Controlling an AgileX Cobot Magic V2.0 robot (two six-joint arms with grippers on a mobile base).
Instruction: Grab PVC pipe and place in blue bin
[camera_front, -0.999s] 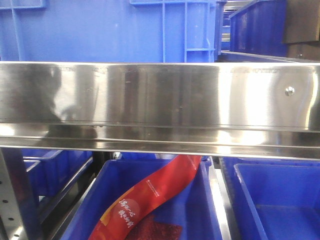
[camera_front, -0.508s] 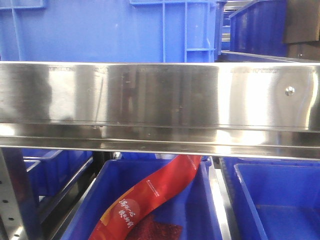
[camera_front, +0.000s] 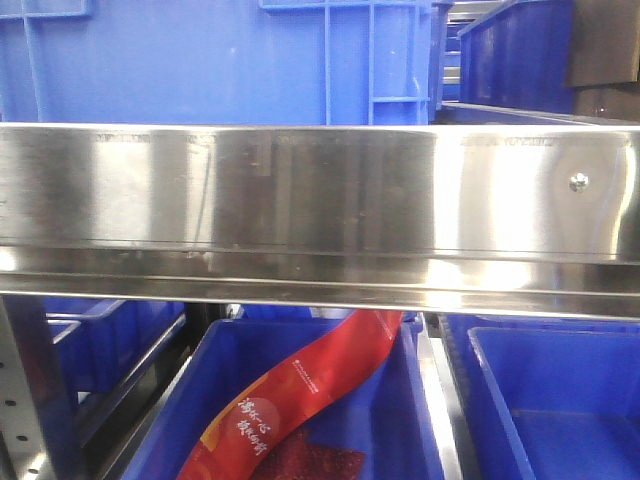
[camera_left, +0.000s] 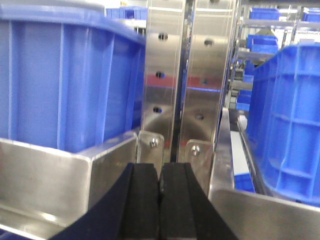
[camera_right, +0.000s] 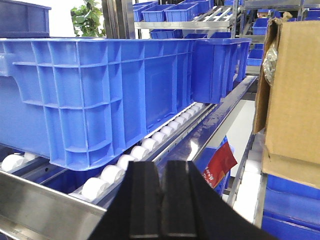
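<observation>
Left wrist view: I am holding my left gripper (camera_left: 160, 200) with its black pads pressed together, nothing between them. It is pointing at a steel upright (camera_left: 186, 85) of the rack, with a blue crate (camera_left: 65, 80) to one side and another blue crate (camera_left: 287, 125) to the other. My right gripper (camera_right: 162, 200) is likewise closed flat and empty. It is facing a long blue crate (camera_right: 100, 90) sitting on a line of white rollers (camera_right: 145, 145), with a cardboard box (camera_right: 292, 95) at the right edge of that view. Beyond the rail, a red packet (camera_right: 217, 162) is showing below. From the front view, a steel shelf beam (camera_front: 320, 210) is filling most of the frame; under it a lower blue bin (camera_front: 230, 400) is holding the red packet (camera_front: 300, 395), and a second blue bin (camera_front: 550, 400) is standing beside it. I am finding no PVC pipe in any view, so I cannot report where it lies or how it looks. I judge the task at its start: locating, grasping and binning all remain.
</observation>
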